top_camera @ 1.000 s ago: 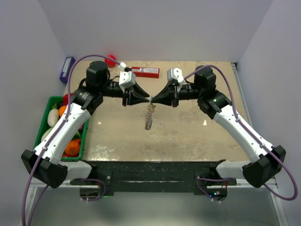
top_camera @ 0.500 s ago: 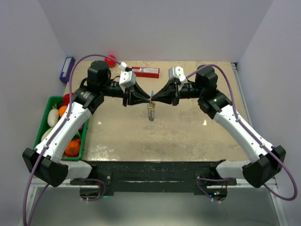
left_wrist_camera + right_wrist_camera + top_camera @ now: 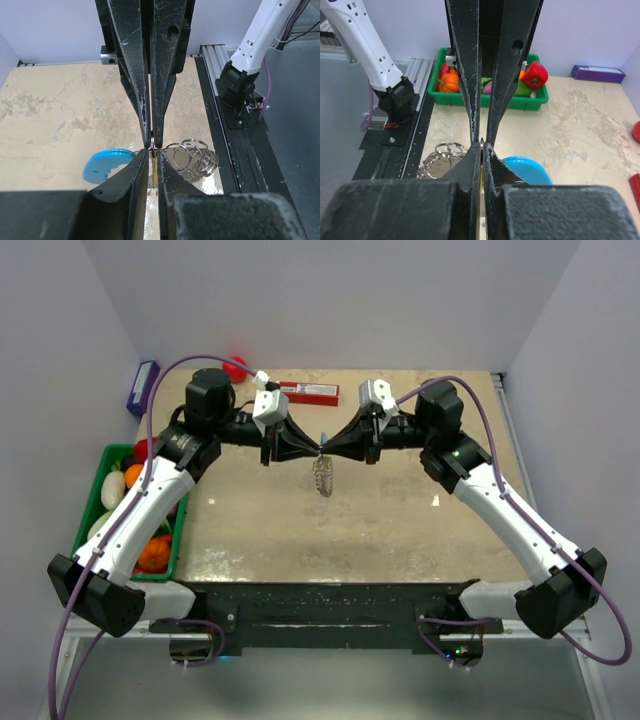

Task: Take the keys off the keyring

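My left gripper (image 3: pixel 316 450) and right gripper (image 3: pixel 329 449) meet tip to tip above the middle of the table. The keyring (image 3: pixel 322 478), a floppy chain of silvery rings with a light-blue tag (image 3: pixel 325 434), hangs from that point, bunched up. In the left wrist view my left gripper (image 3: pixel 152 151) is shut, with a thin brass-yellow key (image 3: pixel 156 172) edge-on between its fingers. The rings (image 3: pixel 192 156) lie to the right and the blue tag (image 3: pixel 107 166) to the left. In the right wrist view my right gripper (image 3: pixel 482 144) is shut on the keyring (image 3: pixel 442 156) beside the blue tag (image 3: pixel 529 171).
A green bin (image 3: pixel 110 452) of toy vegetables stands at the table's left edge and shows in the right wrist view (image 3: pixel 536 103). A red box (image 3: pixel 310 392) and a red ball (image 3: pixel 236 367) lie at the back. A purple box (image 3: pixel 143 386) leans on the left wall.
Both grippers have stayed pinched together. The chain, which hung long, is now drawn up shorter and bunched.
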### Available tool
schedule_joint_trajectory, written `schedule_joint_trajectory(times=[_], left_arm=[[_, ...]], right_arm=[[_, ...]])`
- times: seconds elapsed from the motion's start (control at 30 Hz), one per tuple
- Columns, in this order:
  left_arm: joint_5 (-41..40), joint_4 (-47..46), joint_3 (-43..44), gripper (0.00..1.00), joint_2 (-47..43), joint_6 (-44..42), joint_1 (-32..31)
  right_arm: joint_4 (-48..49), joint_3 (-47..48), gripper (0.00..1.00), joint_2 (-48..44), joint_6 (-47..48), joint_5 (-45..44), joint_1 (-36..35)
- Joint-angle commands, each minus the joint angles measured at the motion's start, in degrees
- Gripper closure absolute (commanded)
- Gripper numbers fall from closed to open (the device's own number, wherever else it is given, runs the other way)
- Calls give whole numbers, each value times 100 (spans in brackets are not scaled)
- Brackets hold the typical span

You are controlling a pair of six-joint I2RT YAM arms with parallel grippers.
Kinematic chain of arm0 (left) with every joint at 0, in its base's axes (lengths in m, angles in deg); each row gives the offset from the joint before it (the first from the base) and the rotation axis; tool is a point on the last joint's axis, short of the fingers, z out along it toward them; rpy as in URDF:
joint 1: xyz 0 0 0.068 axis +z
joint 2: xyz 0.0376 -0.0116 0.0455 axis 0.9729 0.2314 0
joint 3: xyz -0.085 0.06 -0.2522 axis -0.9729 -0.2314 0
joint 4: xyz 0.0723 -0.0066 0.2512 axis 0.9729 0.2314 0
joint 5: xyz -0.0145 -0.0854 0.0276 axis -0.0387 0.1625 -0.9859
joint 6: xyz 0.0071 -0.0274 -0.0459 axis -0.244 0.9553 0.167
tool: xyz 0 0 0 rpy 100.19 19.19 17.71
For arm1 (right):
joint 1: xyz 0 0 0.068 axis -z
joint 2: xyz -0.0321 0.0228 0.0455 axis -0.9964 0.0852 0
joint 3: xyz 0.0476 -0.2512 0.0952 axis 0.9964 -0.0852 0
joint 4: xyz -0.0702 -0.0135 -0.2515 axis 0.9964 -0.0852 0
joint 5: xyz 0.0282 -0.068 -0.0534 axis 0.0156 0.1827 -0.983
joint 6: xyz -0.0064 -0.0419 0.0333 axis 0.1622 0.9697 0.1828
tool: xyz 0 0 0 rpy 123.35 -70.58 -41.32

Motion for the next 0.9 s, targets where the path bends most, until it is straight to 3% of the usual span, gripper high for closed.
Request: schedule_joint_trajectory(times=[0.0,0.4,0.5,0.63,0.87], left_arm=[[185,-203,-72,83,27,101,43],[176,-282,-98,85,45,154,43],[176,-291,-90,88,45,163,43],[150,-344,-90,100,54,198,43],[194,-379,-81,100,36,251,43]], right_arm=[[591,-20,100,-105,-263,125,23],[1242,-178,100,-79,-922,195,66],[1233,-160,100,-79,-931,230,66],[1259,-195,100,-70,-948,248,75],[1111,-126,100,1,-879,266,66]])
